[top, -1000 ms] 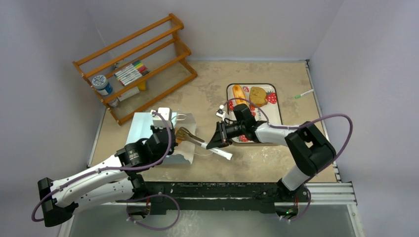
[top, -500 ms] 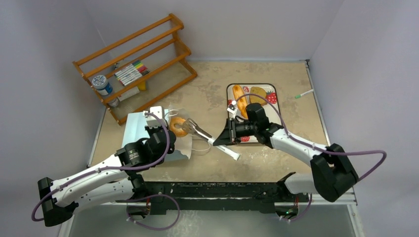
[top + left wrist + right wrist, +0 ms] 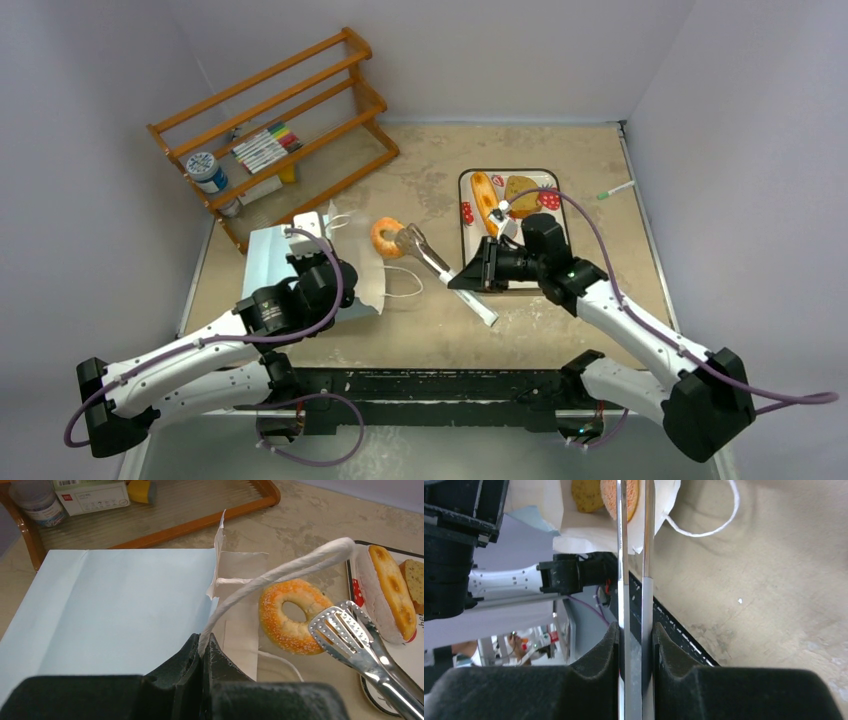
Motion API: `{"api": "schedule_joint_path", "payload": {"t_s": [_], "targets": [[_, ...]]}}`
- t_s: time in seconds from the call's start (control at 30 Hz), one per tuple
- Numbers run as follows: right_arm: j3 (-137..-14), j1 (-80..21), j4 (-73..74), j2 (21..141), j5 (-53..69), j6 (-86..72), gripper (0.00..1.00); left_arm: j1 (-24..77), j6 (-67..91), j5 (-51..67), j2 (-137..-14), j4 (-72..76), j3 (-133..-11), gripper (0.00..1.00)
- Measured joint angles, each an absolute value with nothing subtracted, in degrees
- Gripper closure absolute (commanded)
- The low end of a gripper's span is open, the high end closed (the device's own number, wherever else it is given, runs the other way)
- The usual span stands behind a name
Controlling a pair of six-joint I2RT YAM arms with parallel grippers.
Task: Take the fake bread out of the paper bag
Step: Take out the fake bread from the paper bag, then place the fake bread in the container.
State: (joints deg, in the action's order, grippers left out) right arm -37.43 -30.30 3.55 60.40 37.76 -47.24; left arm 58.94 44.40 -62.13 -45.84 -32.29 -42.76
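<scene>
A mottled beige surface (image 3: pixel 420 150) between grey walls carries everything. The donut (image 3: pixel 387 237) is held in the air by the tongs, just outside the mouth of the bag (image 3: pixel 268 268). The tongs (image 3: pixel 425 252) grip the donut's edge on the side away from the bag. The right gripper (image 3: pixel 635 630) is clamped on the tongs' arms. The left gripper (image 3: pixel 202 647) is pinched on the bag's string handle (image 3: pixel 280 570), lifting it above the mouth.

The step looks like carrying the donut to the tray (image 3: pixel 508 171), well clear of the bag on its mouth side, where a loaf (image 3: pixel 483 200) and a slice (image 3: pixel 522 190) already lie. Done well, the tongs keep squeezing firmly across the ring and pass over the loose loop (image 3: pixel 696 533) by the bag and over the tray's rim. From the bag to the tray the surface looks open. The rack (image 3: pixel 275 130) stands just beyond the bag, off that path. Whether more bread is inside the bag I cannot tell.
</scene>
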Motion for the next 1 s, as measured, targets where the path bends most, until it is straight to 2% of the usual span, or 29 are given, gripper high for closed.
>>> {"api": "schedule_joint_path", "payload": {"t_s": [0.27,0.47,1.0], "targets": [[-43.22,-29.06,10.98,56.73,26.61,-47.55,1.00,57.82,43.90,-60.97,-45.08,-31.83,-42.76,1.00],[-47.48,-24.51,11.81,57.06,19.97,-47.51,1.00,57.74,39.09,-55.18,-45.76,-29.21,-42.78,1.00],[-43.46,-0.16,5.61,63.02,18.31,-46.76,1.00,57.69,17.91,-29.19,-62.43,-23.05,-49.12,1.00]]}}
